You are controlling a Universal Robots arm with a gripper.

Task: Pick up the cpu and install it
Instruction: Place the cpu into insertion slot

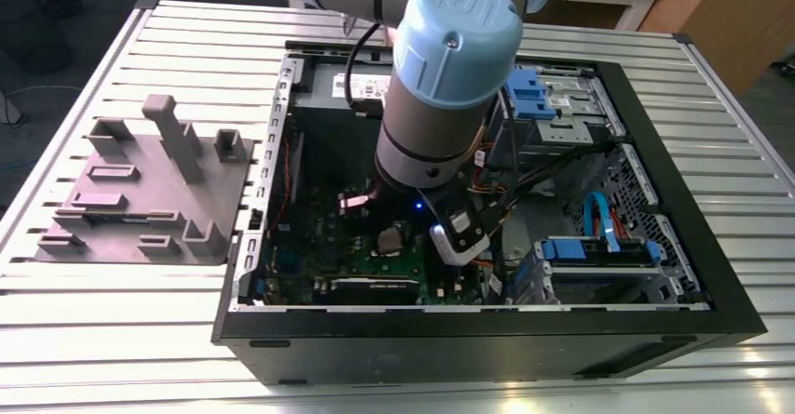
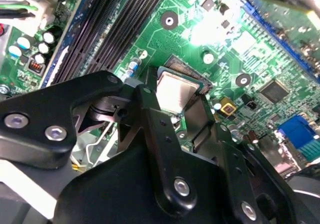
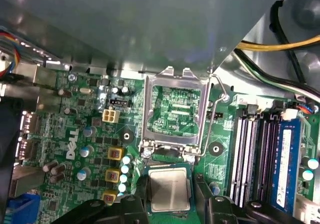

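Cpu (image 3: 169, 188) pinched in hand (image 3: 170, 204), low over motherboard (image 3: 85, 134) inside open computer case (image 1: 658, 153). Pickup done. Socket (image 3: 175, 109) beside it open, unfilled; installation outstanding.

Cpu (image 3: 169, 189) in hand — holder block (image 1: 143, 191) beside case (image 1: 497, 340).

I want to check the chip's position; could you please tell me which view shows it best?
The first wrist view: the chip faces the camera squarely. The second wrist view shows it partly behind the claw; the exterior view shows it small.
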